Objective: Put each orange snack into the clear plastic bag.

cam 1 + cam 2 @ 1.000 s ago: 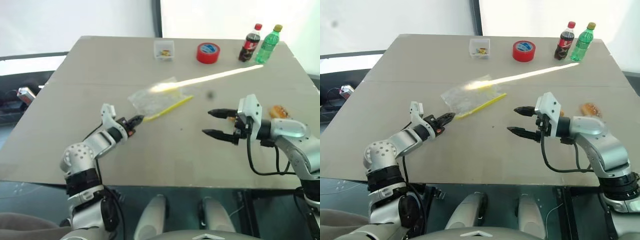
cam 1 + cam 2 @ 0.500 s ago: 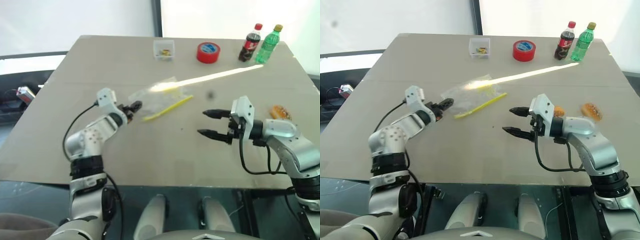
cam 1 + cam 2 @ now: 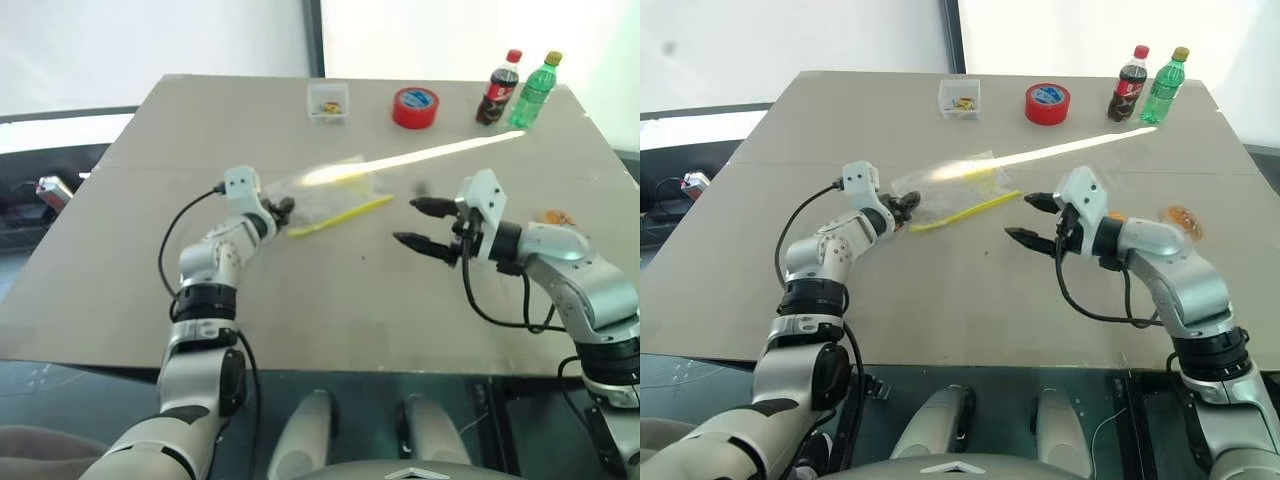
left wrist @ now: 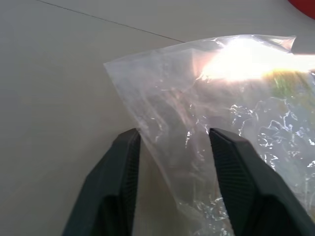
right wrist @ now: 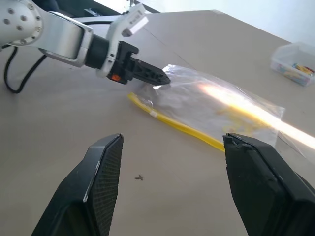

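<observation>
On the counter, the left claw straddles the near-left corner of the clear plastic bag with fingers apart, the empty right claw gapes nearby, and pinching one layer should open its mouth.

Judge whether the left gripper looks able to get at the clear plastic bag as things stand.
Probably yes: the left gripper is open with the clear plastic bag's corner already between its fingers, nothing in the way.
</observation>
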